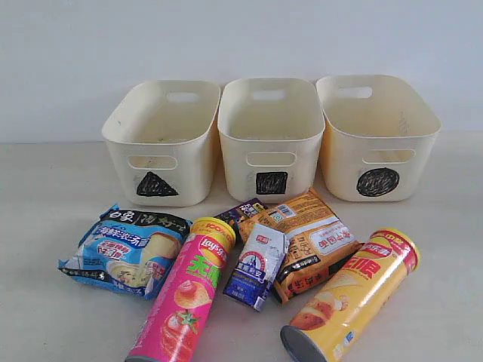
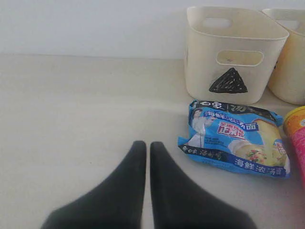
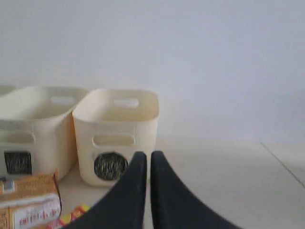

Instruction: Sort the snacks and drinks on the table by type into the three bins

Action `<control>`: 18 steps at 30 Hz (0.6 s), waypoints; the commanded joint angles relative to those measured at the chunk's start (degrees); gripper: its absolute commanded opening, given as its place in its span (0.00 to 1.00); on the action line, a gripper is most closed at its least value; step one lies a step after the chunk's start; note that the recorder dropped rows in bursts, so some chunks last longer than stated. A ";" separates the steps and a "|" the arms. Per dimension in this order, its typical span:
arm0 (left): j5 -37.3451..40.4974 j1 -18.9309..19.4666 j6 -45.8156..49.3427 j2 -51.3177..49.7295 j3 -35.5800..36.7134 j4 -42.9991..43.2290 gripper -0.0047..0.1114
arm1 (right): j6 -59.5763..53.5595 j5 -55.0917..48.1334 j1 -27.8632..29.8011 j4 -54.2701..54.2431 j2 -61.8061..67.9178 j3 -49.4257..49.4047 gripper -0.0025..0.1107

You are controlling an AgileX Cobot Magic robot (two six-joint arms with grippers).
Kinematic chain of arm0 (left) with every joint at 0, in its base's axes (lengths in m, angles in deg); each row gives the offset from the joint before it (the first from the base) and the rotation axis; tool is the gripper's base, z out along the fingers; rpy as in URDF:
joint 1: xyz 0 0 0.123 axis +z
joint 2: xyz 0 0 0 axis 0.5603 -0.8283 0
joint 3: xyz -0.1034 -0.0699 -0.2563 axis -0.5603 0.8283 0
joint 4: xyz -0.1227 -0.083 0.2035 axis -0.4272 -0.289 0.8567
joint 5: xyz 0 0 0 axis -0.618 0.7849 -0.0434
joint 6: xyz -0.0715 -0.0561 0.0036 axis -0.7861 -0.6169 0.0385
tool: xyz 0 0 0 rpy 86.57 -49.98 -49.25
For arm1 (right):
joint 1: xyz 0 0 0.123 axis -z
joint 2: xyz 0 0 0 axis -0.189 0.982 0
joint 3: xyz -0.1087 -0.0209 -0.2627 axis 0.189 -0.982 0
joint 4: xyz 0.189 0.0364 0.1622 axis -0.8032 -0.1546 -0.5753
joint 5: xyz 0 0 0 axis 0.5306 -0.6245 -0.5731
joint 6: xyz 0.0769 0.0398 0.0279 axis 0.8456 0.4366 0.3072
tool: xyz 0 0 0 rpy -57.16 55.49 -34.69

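Note:
Three cream bins stand in a row at the back: triangle bin [image 1: 161,143], square bin [image 1: 270,137], circle bin [image 1: 376,136]. In front lie a blue-white packet [image 1: 126,251], a pink chip tube [image 1: 185,294], a blue-white carton [image 1: 256,265], a dark purple pack [image 1: 243,210], an orange packet [image 1: 308,240] and a yellow chip tube [image 1: 353,295]. Neither arm shows in the exterior view. My left gripper [image 2: 148,146] is shut and empty over bare table, left of the blue-white packet [image 2: 236,139] and triangle bin [image 2: 230,52]. My right gripper [image 3: 148,156] is shut and empty, in front of the circle bin [image 3: 116,133].
The pale beige table [image 1: 45,196] runs wide on both sides of the bins. A white wall stands behind them. In the right wrist view the square bin [image 3: 33,129] and a corner of the orange packet [image 3: 29,200] show beside the circle bin.

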 commanded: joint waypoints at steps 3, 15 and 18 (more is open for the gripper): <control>-0.85 0.06 0.00 0.15 -0.13 -0.41 0.08 | 16.17 17.50 0.18 -1.10 -0.24 0.05 0.03; -0.85 0.06 0.00 0.15 -0.13 -0.41 0.08 | 20.31 16.61 0.18 2.31 11.27 16.55 0.03; -0.85 0.06 0.00 0.15 -0.13 -0.41 0.08 | 20.18 11.67 0.18 6.40 19.83 23.39 0.03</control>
